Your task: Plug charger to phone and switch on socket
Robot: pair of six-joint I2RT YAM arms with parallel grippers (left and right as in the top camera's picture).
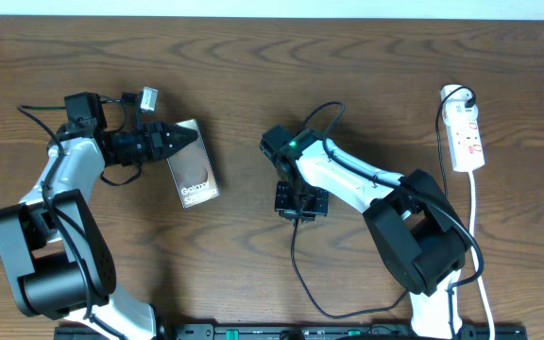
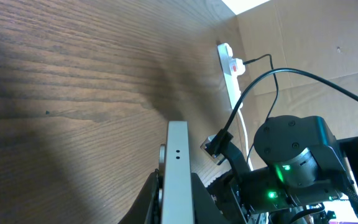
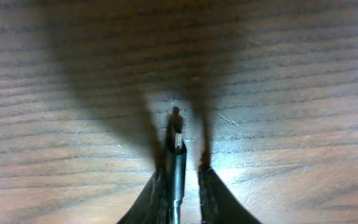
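The phone is held up above the wood table, dark and glossy with white "Galaxy" lettering. My left gripper is shut on its top end. In the left wrist view the phone's grey edge runs straight out from between my left gripper. My right gripper points down at the table right of the phone. The charger's slim plug tip lies between the fingers of my right gripper, against the left finger with a thin gap to the right one. Its black cable trails toward the front edge. The white socket lies far right.
A white cord runs from the socket toward the front right. The right arm's base stands at the front edge, in front of the socket. In the left wrist view the right arm fills the lower right, the socket lies beyond, and a cardboard wall stands behind.
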